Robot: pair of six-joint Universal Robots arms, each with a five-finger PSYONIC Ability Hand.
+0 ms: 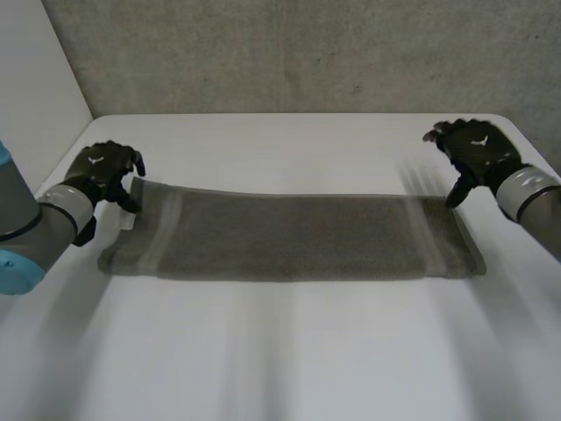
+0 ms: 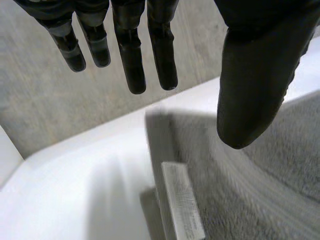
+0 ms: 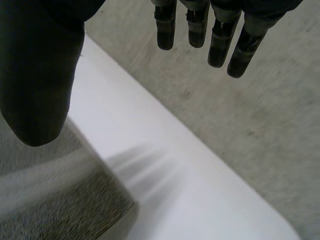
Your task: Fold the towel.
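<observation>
A grey towel [image 1: 298,237] lies flat as a long strip across the white table [image 1: 289,351]. My left hand [image 1: 103,171] hovers at the towel's far left corner, which stands slightly raised. In the left wrist view this hand [image 2: 255,90] is open, fingers straight and thumb apart, with the towel [image 2: 260,190] and its white label [image 2: 182,205] below. My right hand [image 1: 478,151] is over the far right corner, thumb pointing down at it. In the right wrist view it [image 3: 35,75] is open and empty above the towel's corner [image 3: 60,210].
A grey concrete wall [image 1: 289,53] rises behind the table's far edge. A white panel [image 1: 35,79] stands at the left. The table's far right corner [image 3: 280,225] lies just beyond my right hand. Bare tabletop stretches in front of the towel.
</observation>
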